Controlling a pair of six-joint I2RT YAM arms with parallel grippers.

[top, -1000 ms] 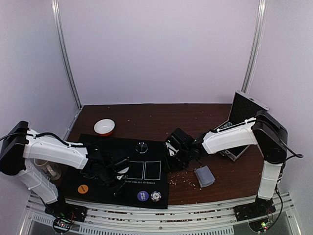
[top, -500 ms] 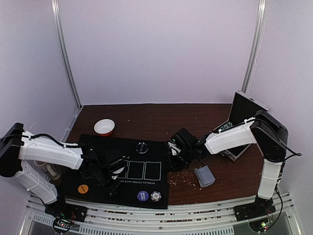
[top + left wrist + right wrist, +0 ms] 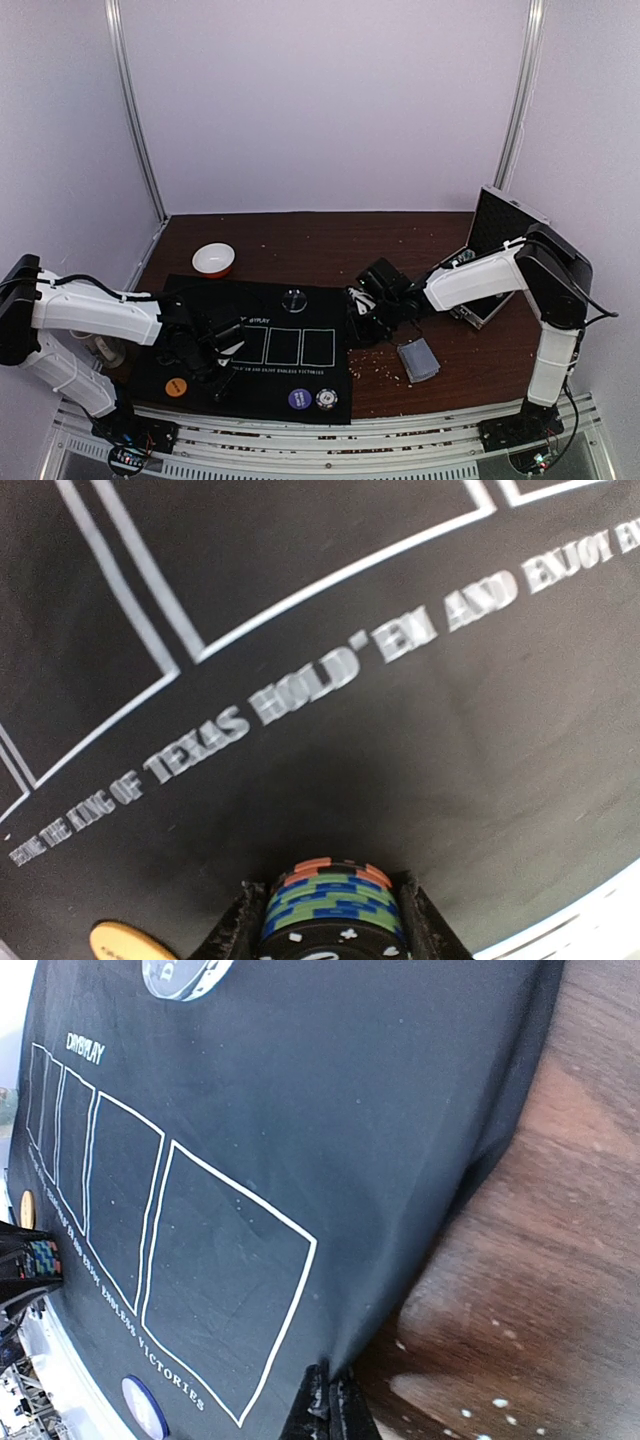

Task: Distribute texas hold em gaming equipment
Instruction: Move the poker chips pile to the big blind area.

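Observation:
A black Texas hold'em mat (image 3: pixel 250 325) lies on the brown table. My left gripper (image 3: pixel 220 352) hovers low over the mat's near left part, shut on a stack of poker chips (image 3: pixel 335 912); a loose orange chip (image 3: pixel 176 386) lies just left of it on the mat. A purple-blue chip (image 3: pixel 299 398) and a black-and-white chip (image 3: pixel 326 399) lie at the mat's near edge. A clear round disc (image 3: pixel 293 298) sits at its far edge. My right gripper (image 3: pixel 330 1402) is shut on the mat's right edge (image 3: pixel 400 1290). A grey-blue card deck (image 3: pixel 417 360) lies on bare wood to the right.
A red-and-white bowl (image 3: pixel 213 258) stands beyond the mat's far left corner. A beige mug (image 3: pixel 105 348) sits by the left arm. An open metal case (image 3: pixel 490 255) stands at the right. White crumbs dot the wood near the deck.
My left gripper has moved left over the mat with the chip stack. The mat and its chips have shifted slightly right with my right gripper on its edge.

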